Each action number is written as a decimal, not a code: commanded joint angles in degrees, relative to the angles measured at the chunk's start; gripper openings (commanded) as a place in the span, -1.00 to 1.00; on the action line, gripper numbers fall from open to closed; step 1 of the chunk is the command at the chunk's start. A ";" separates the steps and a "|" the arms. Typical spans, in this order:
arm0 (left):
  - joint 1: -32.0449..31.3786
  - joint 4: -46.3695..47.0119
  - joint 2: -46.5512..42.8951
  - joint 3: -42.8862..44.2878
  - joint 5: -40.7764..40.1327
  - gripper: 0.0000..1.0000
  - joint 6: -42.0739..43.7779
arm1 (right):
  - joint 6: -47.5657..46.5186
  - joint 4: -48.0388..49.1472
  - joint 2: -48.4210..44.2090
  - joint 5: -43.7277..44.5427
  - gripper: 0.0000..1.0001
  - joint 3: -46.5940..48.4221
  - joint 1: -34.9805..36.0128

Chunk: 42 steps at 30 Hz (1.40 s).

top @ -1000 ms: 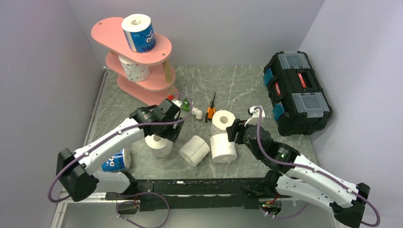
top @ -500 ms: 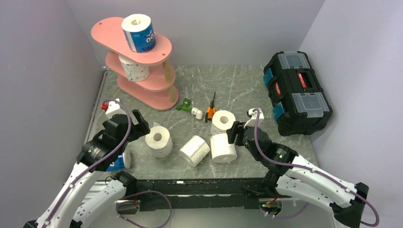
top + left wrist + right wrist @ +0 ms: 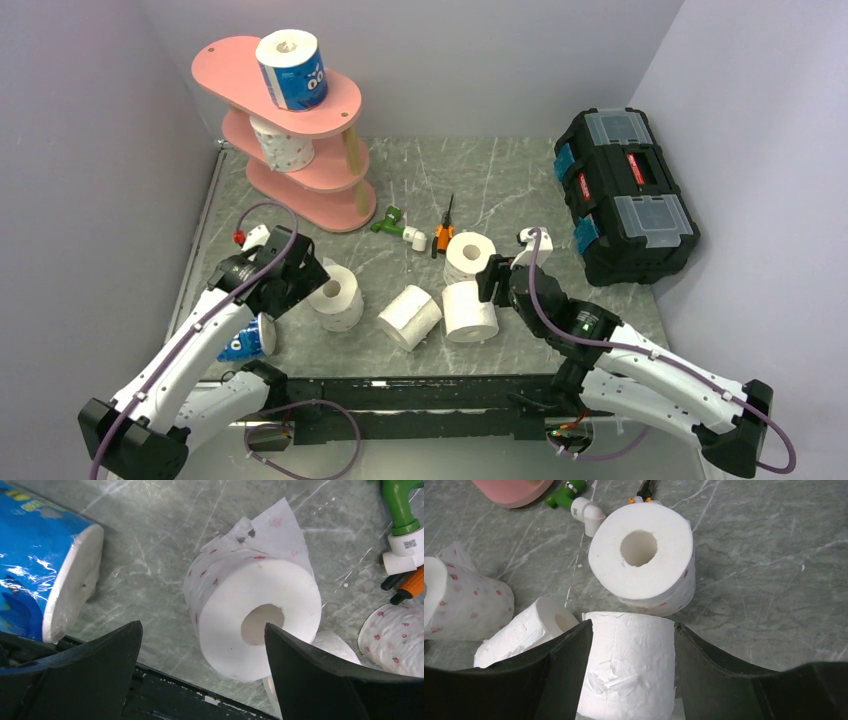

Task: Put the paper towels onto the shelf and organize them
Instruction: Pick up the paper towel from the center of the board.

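Note:
The pink shelf [image 3: 340,100] stands at the back left, with a blue-wrapped paper towel roll [image 3: 291,68] on its top tier and a dotted roll [image 3: 282,143] on the middle tier. My left gripper [image 3: 298,283] [image 3: 202,635] is open, close to the left of an upright pink-dotted roll [image 3: 335,295] [image 3: 255,615]. A second blue-wrapped roll [image 3: 245,338] [image 3: 45,565] lies at its left. My right gripper [image 3: 492,287] [image 3: 633,625] is part open at a plain upright roll [image 3: 470,310] [image 3: 629,665]. Another dotted roll [image 3: 468,255] [image 3: 644,555] stands behind it. A plain roll [image 3: 410,316] [image 3: 524,635] lies on its side.
A black toolbox [image 3: 625,195] stands at the right edge. A green-and-white plastic tool [image 3: 400,225] and an orange screwdriver [image 3: 445,232] lie mid-table in front of the shelf. A black rail [image 3: 400,395] runs along the near edge.
My left arm has drawn back from near the shelf's foot toward the near left, and its gripper has opened wider beside the dotted roll. The right arm has hardly moved.

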 commanded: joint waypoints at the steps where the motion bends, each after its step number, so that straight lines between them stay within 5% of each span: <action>1: 0.14 -0.44 -0.52 -1.24 3.21 0.95 -3.86 | 0.43 2.21 0.55 1.17 0.28 0.07 0.00; 17: -0.65 5.85 0.39 -5.06 5.43 0.85 -0.65 | 0.52 2.61 1.63 0.91 0.28 0.28 -0.02; 42: -0.64 8.37 3.81 -6.49 5.41 0.12 -2.54 | 0.33 2.28 1.61 1.43 0.28 -0.23 -0.23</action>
